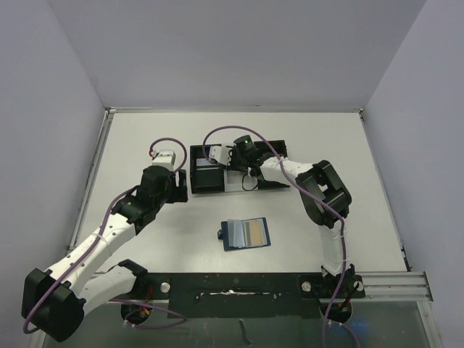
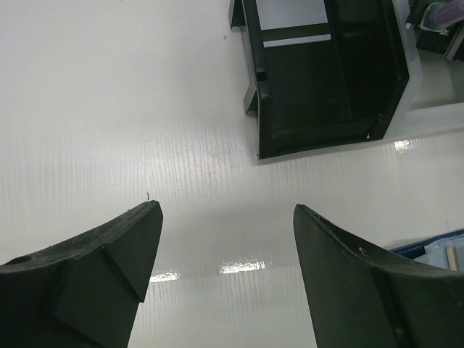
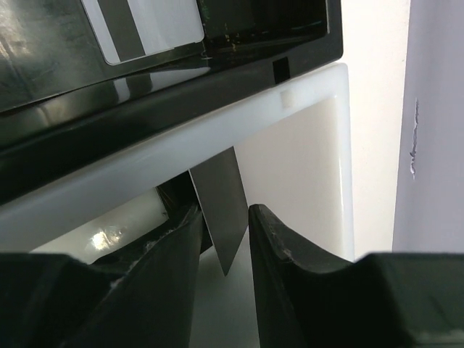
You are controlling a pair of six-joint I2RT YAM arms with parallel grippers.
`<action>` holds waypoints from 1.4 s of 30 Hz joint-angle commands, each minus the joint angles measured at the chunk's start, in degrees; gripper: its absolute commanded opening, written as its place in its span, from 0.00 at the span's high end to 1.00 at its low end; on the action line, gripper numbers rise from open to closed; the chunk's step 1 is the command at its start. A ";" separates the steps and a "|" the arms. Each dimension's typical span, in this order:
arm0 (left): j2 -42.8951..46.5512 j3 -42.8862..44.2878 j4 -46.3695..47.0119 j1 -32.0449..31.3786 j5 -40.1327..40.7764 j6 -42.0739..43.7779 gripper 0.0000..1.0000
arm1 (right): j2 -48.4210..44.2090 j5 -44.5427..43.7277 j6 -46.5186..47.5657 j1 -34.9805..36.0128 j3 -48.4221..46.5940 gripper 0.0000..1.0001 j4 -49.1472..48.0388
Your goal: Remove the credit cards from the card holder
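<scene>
Right end effector (image 3: 225, 210) part-spread, grey credit card (image 3: 217, 181) leaning loose between fingers, well beyond card holder (image 1: 246, 233). Left end effector (image 2: 226, 209) spread wide, empty, beyond-left of card holder. Gold card (image 1: 255, 232) sits in card holder: likely light, stiff, slick; pinch exposed edge.

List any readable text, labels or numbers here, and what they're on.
No readable text anywhere.
Cards in the card holder: print, if any, too small to read.
Pale card in the black box: dark stripe only, nothing legible.
Grey card at the right gripper: blank face.
</scene>
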State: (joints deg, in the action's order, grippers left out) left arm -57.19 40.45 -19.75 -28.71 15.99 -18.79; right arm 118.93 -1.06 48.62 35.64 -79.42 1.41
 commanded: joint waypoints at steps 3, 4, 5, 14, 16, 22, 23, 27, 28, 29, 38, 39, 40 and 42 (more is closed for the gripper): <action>-0.05 1.78 1.64 0.15 -0.78 1.12 0.28 | -0.59 1.04 -1.62 0.24 -2.38 0.62 -0.19; -0.11 1.83 1.62 0.17 -0.85 1.12 0.28 | -0.68 1.18 -1.74 0.22 -2.41 0.61 0.16; -0.22 1.78 1.61 0.16 -0.93 1.12 0.28 | -0.79 1.60 -1.77 0.19 -2.47 0.61 0.49; -1.74 2.00 1.65 0.19 -2.41 1.21 0.28 | -1.85 4.23 -3.01 -0.04 -3.73 0.56 3.06; -1.98 1.95 1.76 0.15 -2.81 1.21 0.28 | -2.13 4.11 -3.62 -0.04 -3.51 0.56 2.86; -2.44 1.88 2.27 0.19 -4.72 1.26 0.28 | -7.33 2.94 -9.86 -0.13 -1.26 0.54 -1.35; -2.45 1.90 2.43 0.17 -5.10 1.29 0.28 | -9.91 2.54 -11.83 -0.12 -0.11 0.53 -2.77; -2.37 1.08 3.87 0.28 -7.50 0.23 0.24 | -21.05 -7.48 -23.62 -0.23 11.83 0.53 -15.69; -2.50 0.90 4.14 0.36 -7.87 -1.17 0.18 | -24.26 -12.12 -26.67 -0.10 16.12 0.53 -20.09; -2.82 0.82 4.39 0.52 -8.72 -2.49 0.17 | -27.90 -15.54 -30.01 0.03 21.38 0.53 -22.06; -5.77 -0.52 10.55 0.46 -24.62 -13.28 0.20 | -61.80 -21.53 -65.70 -0.03 48.71 0.41 -12.05; -5.79 -0.85 11.34 0.18 -25.36 -16.10 0.20 | -65.08 -20.59 -70.41 -0.24 51.32 0.36 -8.61; -6.24 -1.11 12.03 -0.19 -26.11 -18.50 0.20 | -68.07 -19.33 -74.75 -0.51 52.27 0.31 -5.68; -7.77 -1.12 12.60 -1.53 -27.24 -21.86 0.20 | -73.29 -14.66 -80.61 -1.32 54.56 0.26 -0.31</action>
State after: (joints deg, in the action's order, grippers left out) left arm -63.40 39.44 -13.72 -28.49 -4.93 -30.96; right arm 53.89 -19.11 -12.38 35.46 -27.92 -8.34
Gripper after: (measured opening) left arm 0.800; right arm 0.706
